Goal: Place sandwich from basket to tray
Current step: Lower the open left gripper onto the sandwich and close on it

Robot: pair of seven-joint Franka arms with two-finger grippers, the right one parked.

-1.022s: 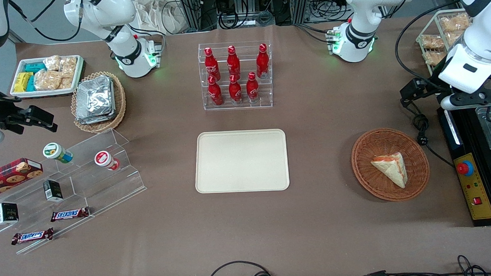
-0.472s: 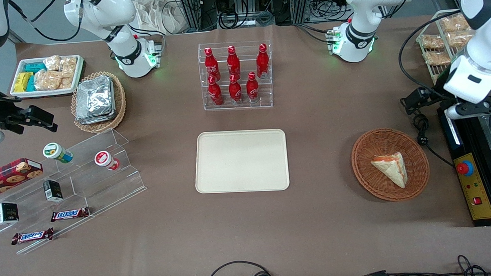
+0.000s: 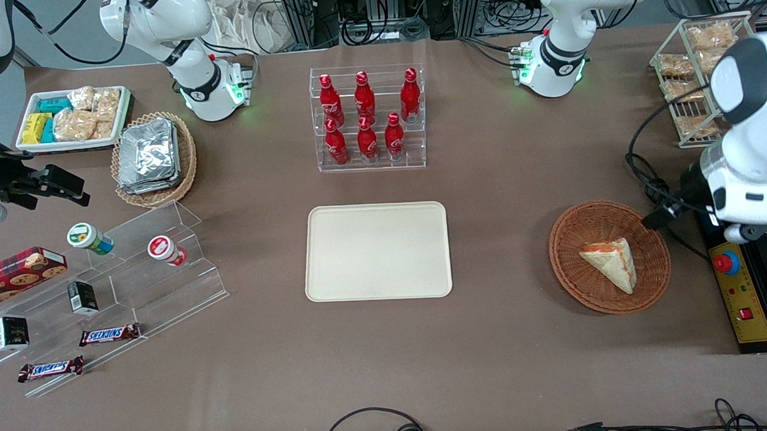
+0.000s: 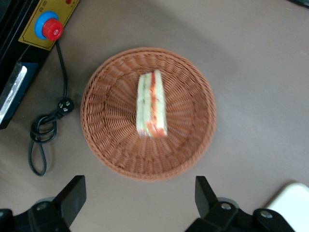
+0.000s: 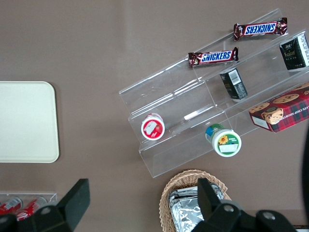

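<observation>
A brown-covered counter fills the room's middle, with robot bases bolted along its edge farthest from the front camera and cables trailing off it. At the counter's centre lies the tray (image 3: 378, 251), cream and bare, flat on the cloth. Farther from the front camera than the tray stands a clear rack of red bottles (image 3: 367, 117).

Toward the working arm's end of the counter sits the basket (image 3: 609, 256), round and reddish-brown, well apart from the tray. The sandwich (image 3: 611, 265) lies inside it, a pale wedge with orange-red filling along one edge, resting on the woven bottom. Seen from the wrist camera, the sandwich (image 4: 151, 104) shows its layered edge upward, near the middle of the basket (image 4: 148, 113).

The gripper (image 4: 140, 200) hangs in the air above the basket's rim, its two dark fingers (image 4: 72, 196) spread wide with nothing between them, clear of both wicker and sandwich. In the front view the white arm leans in over the counter's end edge just beside the basket, and the gripper's dark fingers stick out from under the arm's body there.

Close by that end edge is a black and yellow control box with a red stop button (image 3: 726, 263), and a black cable (image 4: 46, 126) loops on the cloth beside the basket. A wire shelf of bagged snacks (image 3: 697, 70) stands at the corner on that same end, farthest from the front camera.
</observation>
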